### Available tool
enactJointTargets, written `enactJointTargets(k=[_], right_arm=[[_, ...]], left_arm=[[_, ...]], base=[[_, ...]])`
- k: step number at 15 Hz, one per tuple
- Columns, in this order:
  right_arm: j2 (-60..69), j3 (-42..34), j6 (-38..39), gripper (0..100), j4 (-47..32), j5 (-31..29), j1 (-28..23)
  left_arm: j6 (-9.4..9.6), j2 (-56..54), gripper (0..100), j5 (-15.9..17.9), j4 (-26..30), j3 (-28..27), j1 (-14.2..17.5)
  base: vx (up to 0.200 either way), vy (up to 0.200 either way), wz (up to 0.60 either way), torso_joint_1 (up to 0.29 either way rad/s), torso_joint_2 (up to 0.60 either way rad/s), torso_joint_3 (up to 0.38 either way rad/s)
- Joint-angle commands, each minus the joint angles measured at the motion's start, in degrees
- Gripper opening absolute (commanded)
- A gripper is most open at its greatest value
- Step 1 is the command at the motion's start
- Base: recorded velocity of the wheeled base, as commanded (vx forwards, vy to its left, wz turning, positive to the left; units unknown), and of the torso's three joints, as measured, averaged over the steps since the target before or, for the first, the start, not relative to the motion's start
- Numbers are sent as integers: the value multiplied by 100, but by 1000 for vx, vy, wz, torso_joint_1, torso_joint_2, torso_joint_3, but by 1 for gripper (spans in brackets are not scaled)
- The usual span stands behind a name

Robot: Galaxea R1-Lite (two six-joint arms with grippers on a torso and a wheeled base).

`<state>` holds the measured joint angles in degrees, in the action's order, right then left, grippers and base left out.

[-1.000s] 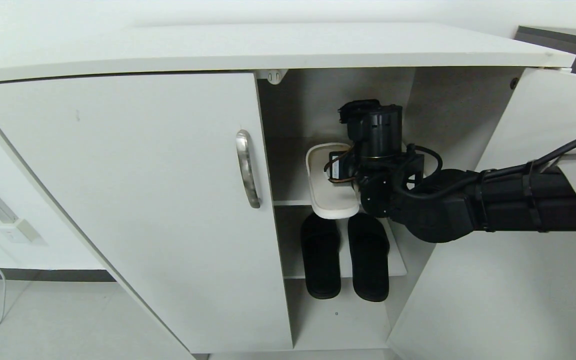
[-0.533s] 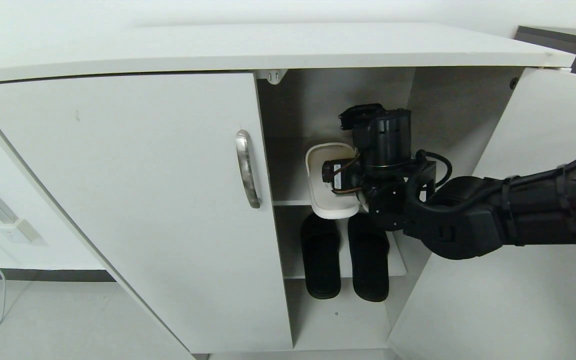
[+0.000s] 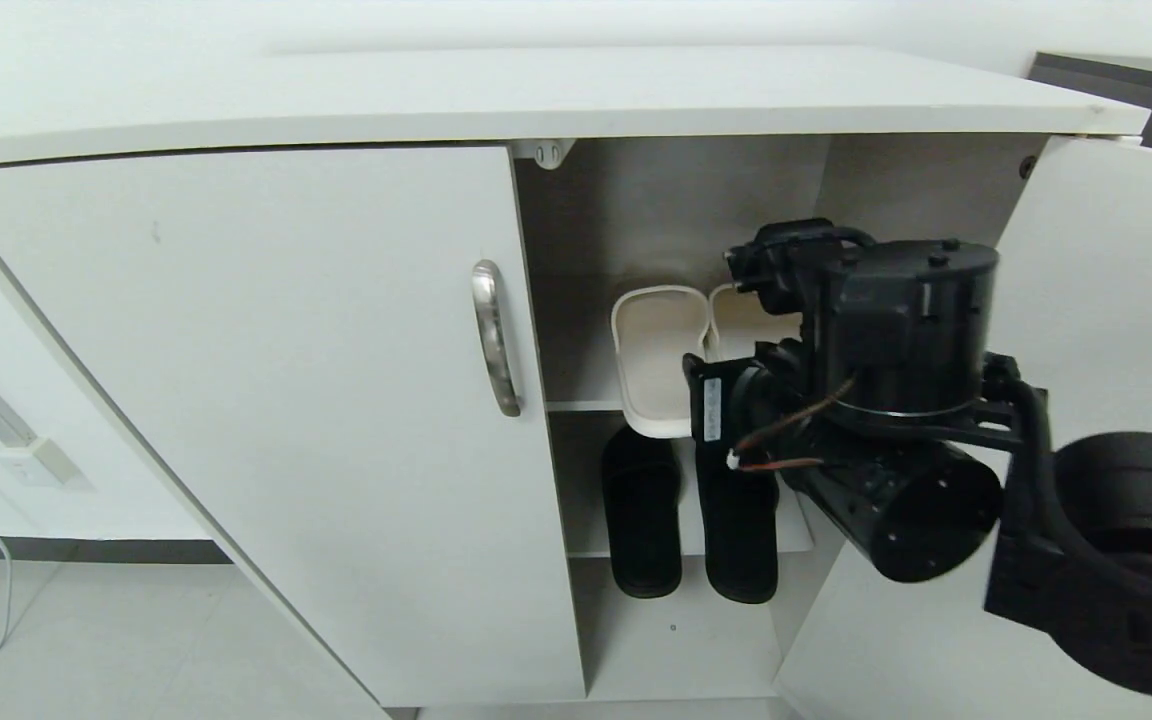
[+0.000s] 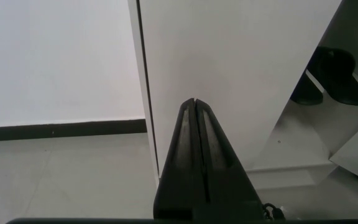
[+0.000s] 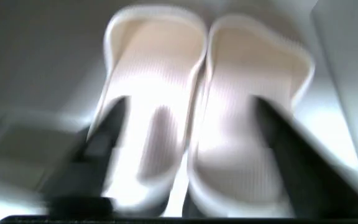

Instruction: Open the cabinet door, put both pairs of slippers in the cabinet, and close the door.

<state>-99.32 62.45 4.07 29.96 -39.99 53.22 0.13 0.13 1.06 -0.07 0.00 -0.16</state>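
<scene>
I find white slippers (image 3: 658, 350) blocking the upper shelf (image 3: 576, 345) at its front-right. Bare room lies along its left edge, beside the closed door (image 3: 266, 400). The black slippers (image 3: 641, 520) fill the lower shelf (image 3: 584, 525).

Nothing written can be read: the one printed thing is a narrow white label (image 3: 710, 408) on the wrist of the right arm (image 3: 896, 330), just before the open right half of the cabinet (image 3: 536, 90), and its print is too small to make out.
</scene>
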Motion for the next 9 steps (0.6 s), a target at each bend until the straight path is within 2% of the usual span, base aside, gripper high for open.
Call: enactJointTargets(k=[1, 2, 4, 9], right_arm=[[765, -884, 32, 0, 273, 246, 259], [791, -928, 32, 0, 282, 254, 267], [1090, -1420, 190, 0, 326, 738, 434], [967, -1631, 199, 0, 352, 808, 452]], left_arm=[[13, 4, 0, 8, -1, 0, -2], [13, 4, 0, 8, -1, 0, -2], [13, 4, 0, 8, -1, 0, 7], [13, 4, 0, 8, -1, 0, 7]], base=[[0, 0, 0, 0, 0, 0], [0, 0, 0, 0, 0, 0], [0, 0, 0, 0, 0, 0], [0, 0, 0, 0, 0, 0]])
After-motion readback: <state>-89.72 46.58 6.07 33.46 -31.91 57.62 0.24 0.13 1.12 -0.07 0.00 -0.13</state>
